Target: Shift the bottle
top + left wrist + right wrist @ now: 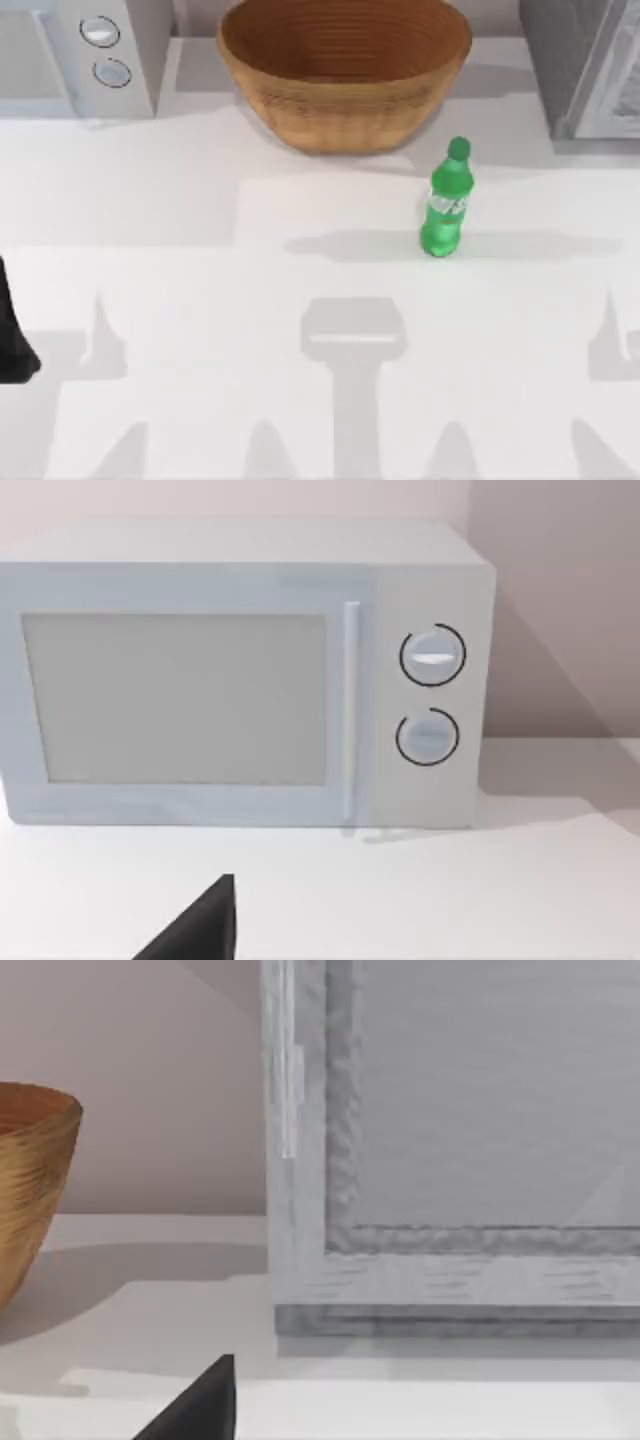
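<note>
The bottle (444, 205) is small and bright green, with a green cap and a white-lettered label. It stands upright on the white table, right of centre and just in front of the wicker bowl's right side. A dark part of my left arm (14, 335) shows at the table's left edge, far from the bottle. A dark tip of my left gripper (200, 928) points toward the microwave. A dark tip of my right gripper (200, 1405) points toward a grey cabinet. Nothing is near either tip.
A large wicker bowl (345, 70) stands at the back centre. A white microwave (85, 55) with two dials is at the back left, and a grey cabinet (590, 65) at the back right. The white table (200, 300) stretches open in front of the bottle.
</note>
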`<control>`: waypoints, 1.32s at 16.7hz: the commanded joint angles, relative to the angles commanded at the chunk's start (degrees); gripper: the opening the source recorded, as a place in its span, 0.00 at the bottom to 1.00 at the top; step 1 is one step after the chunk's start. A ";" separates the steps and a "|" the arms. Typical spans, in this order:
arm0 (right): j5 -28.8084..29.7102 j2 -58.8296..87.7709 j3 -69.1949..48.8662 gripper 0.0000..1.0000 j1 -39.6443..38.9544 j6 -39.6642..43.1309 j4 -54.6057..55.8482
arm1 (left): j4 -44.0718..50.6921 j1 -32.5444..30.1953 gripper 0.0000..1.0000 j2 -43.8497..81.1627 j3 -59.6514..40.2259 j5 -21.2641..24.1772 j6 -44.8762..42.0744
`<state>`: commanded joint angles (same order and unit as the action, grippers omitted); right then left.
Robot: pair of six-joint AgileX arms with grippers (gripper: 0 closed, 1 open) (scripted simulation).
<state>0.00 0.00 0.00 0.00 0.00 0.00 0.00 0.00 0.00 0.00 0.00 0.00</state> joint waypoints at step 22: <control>-26.40 96.05 -14.79 1.00 -5.65 2.54 71.35 | 0.00 0.00 1.00 0.00 0.00 0.00 0.00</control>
<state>-26.40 96.05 -14.79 -5.65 2.54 71.35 0.00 0.00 0.00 0.00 0.00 0.00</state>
